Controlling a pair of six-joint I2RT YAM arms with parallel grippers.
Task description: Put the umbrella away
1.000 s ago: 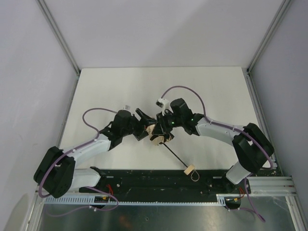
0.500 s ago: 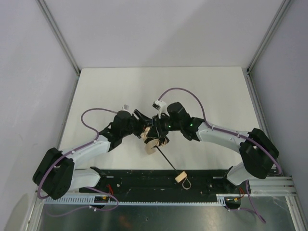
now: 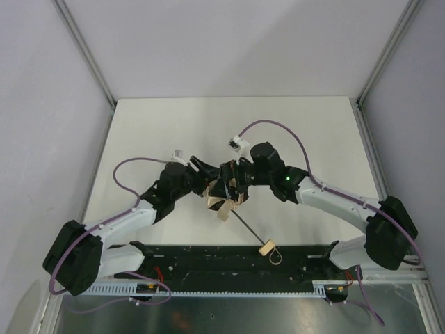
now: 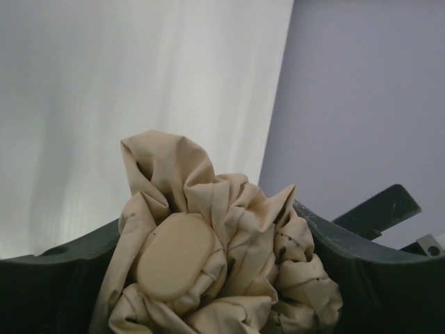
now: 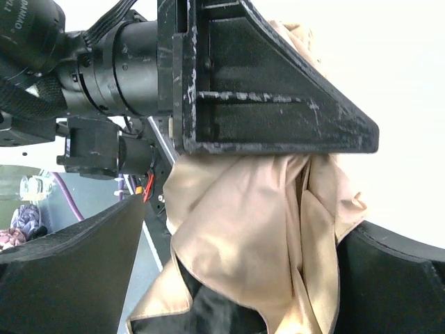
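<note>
The umbrella (image 3: 224,206) is a crumpled tan bundle at the table's middle. Its thin black shaft (image 3: 247,227) slants down-right to the small tan handle (image 3: 265,248) and loop strap (image 3: 277,257). My left gripper (image 3: 209,184) comes in from the left. Its jaws press both sides of the bunched fabric and tan end cap (image 4: 174,254), so the left gripper (image 4: 208,226) is shut on the umbrella (image 4: 229,229). My right gripper (image 3: 230,185) faces it from the right. The right gripper (image 5: 243,223) stands open, with loose fabric (image 5: 250,229) hanging between its spread fingers, under the left gripper's black finger (image 5: 271,97).
The black base rail (image 3: 208,261) runs along the near edge, just below the handle. Purple cables (image 3: 268,126) loop above both wrists. Grey walls with aluminium posts (image 3: 87,56) close in the white table (image 3: 174,125) on three sides.
The right gripper has opened and let go of the fabric. The left gripper has closed on the bundle. The bundle rose slightly and the handle barely moved.
</note>
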